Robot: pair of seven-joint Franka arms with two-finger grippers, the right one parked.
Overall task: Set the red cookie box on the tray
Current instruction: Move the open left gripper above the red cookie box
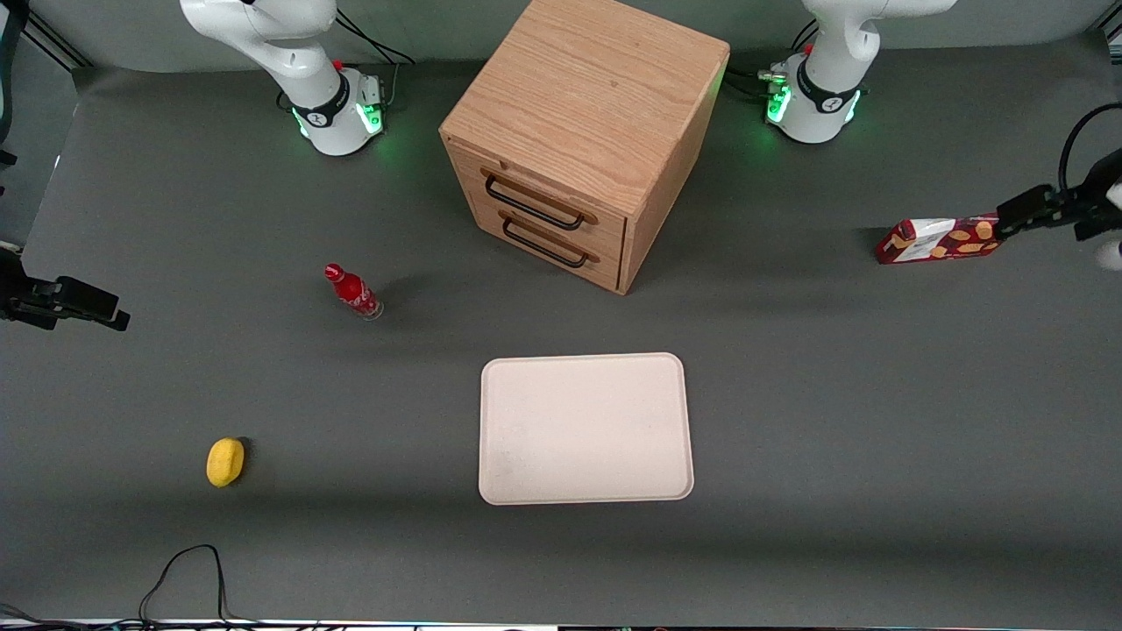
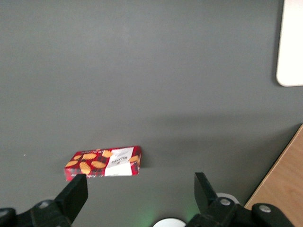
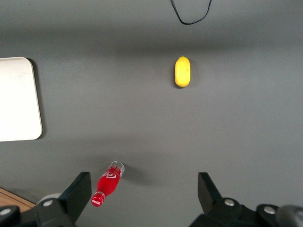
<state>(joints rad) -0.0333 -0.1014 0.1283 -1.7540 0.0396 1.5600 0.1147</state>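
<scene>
Lying flat on the table toward the working arm's end, the red cookie box (image 1: 940, 240) is seen under the gripper (image 2: 137, 191), fingers spread wide (nothing held). Its long axis runs nine-to-three in the front view; the tray (image 1: 585, 428) is well apart.

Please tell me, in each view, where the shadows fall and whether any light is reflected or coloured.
Front view: green glow at both arm bases; the wooden cabinet throws soft shadow onto the table; the red cookie box sits shadowed beside the gripper. Left wrist view: a broad shadow band crosses the table above the box, gripper open, faint green tint nearby. Right wrist view: a broad shadow band near the top, no glare.
</scene>
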